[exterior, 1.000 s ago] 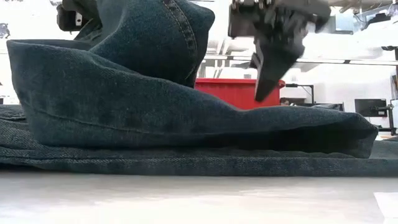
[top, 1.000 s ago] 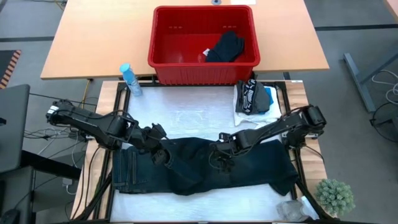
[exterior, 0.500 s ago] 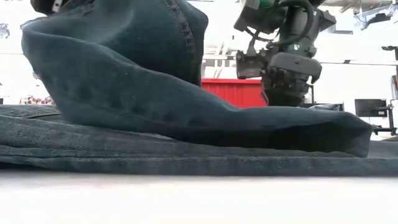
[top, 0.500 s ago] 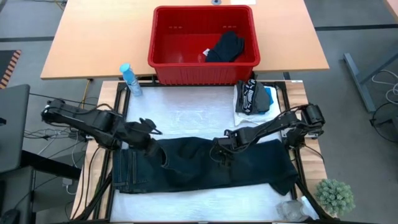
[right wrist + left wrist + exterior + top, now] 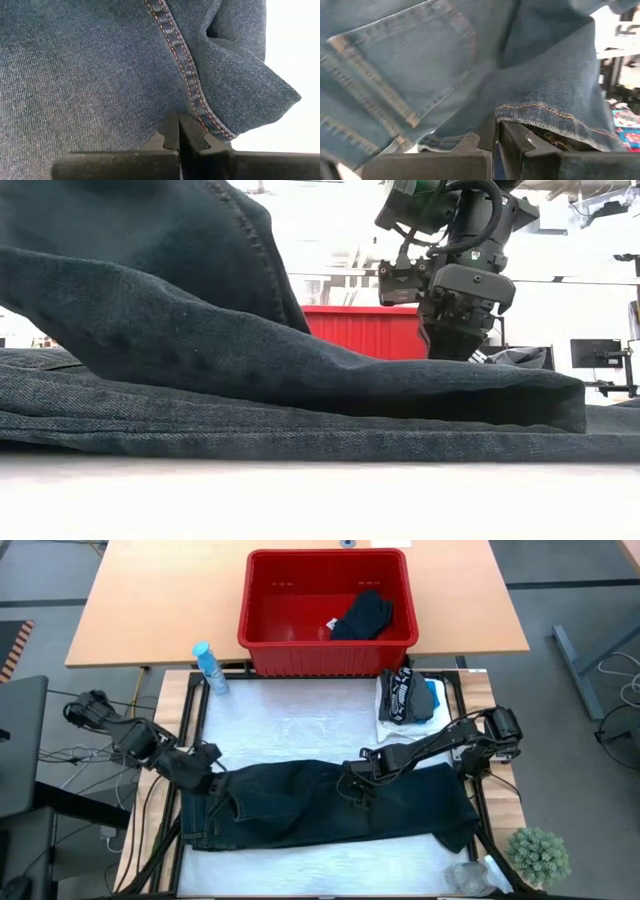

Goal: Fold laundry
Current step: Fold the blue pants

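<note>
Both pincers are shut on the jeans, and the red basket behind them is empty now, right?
Not empty. The high view shows a dark garment lying in the red basket. The rest holds: left pincer and right pincer are shut on the jeans.

The jeans (image 5: 330,805) are dark indigo denim; in the wrist views they show a mid blue weave with tan and reddish double stitching along the seams and pocket edges. The basket (image 5: 328,658) is bright red, holding a black garment (image 5: 363,615). Beside it lies a stack of folded clothes (image 5: 408,700), white underneath with black patterned and teal pieces on top. The bottle (image 5: 209,668) is light blue. The far desk (image 5: 150,600) is pale wood; the near work surface (image 5: 290,720) is white. A small green plant (image 5: 538,855) sits at one corner.
</note>
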`<control>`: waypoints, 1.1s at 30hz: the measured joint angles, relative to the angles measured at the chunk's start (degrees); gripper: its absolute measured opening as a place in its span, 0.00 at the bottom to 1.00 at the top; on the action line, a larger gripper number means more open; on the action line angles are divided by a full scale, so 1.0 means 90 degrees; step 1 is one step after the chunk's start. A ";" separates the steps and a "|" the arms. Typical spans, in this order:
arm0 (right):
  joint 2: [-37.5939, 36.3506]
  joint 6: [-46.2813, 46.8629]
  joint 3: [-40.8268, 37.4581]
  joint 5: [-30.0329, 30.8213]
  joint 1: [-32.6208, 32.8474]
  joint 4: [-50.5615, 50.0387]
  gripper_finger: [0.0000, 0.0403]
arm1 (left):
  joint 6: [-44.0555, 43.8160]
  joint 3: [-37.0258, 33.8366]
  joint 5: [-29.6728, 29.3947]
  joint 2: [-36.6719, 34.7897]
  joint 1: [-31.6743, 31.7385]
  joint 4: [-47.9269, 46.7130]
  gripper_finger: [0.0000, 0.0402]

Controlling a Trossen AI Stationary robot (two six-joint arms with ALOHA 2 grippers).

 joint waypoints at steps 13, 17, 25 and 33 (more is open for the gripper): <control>0.0002 -0.0024 0.0000 0.0007 -0.0002 0.0007 0.04 | -0.2068 -0.0001 0.0108 -0.0001 -0.1040 -0.0766 0.00; 0.0002 -0.0024 0.0000 0.0018 -0.0002 0.0007 0.04 | -0.2361 -0.0001 0.0038 -0.0001 -0.1275 -0.0774 0.00; 0.0002 -0.0024 0.0000 0.0021 -0.0002 0.0007 0.04 | -0.2743 -0.0001 -0.0192 -0.0001 -0.1738 -0.1098 0.00; 0.0002 -0.0075 0.0000 0.0022 -0.0002 0.0021 0.04 | -0.1885 -0.0001 0.0229 0.0004 -0.1828 -0.1324 0.00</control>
